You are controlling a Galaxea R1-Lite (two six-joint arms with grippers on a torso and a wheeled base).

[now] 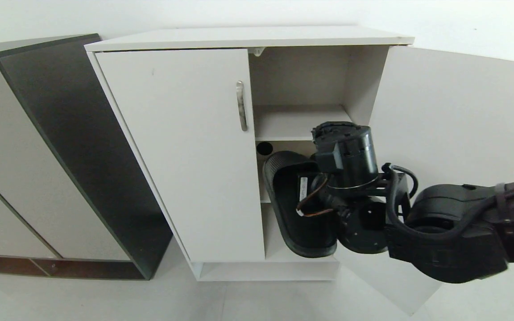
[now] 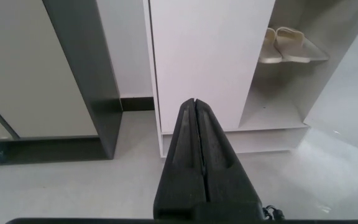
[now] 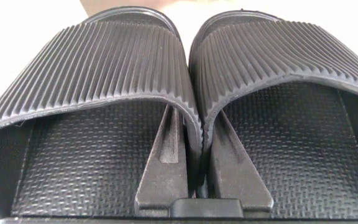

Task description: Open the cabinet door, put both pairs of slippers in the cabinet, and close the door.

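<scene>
A pair of black ribbed slippers (image 1: 299, 209) hangs side by side at the open right half of the white cabinet (image 1: 239, 38), in front of its lower shelves. My right gripper (image 3: 194, 155) is shut on them, its fingers (image 3: 163, 155) pinching the two inner strap edges (image 3: 191, 93) together. A pair of beige slippers (image 2: 291, 45) lies on a shelf inside the cabinet. My left gripper (image 2: 194, 109) is shut on nothing, well above the floor and pointing at the cabinet's shut left door (image 2: 204, 56).
The right door (image 1: 440, 133) stands swung wide open behind my right arm. The left door (image 1: 185, 151) with its metal handle (image 1: 240, 106) is shut. A dark-sided cabinet (image 1: 69, 133) stands close on the left. Bare floor (image 1: 105, 298) lies in front.
</scene>
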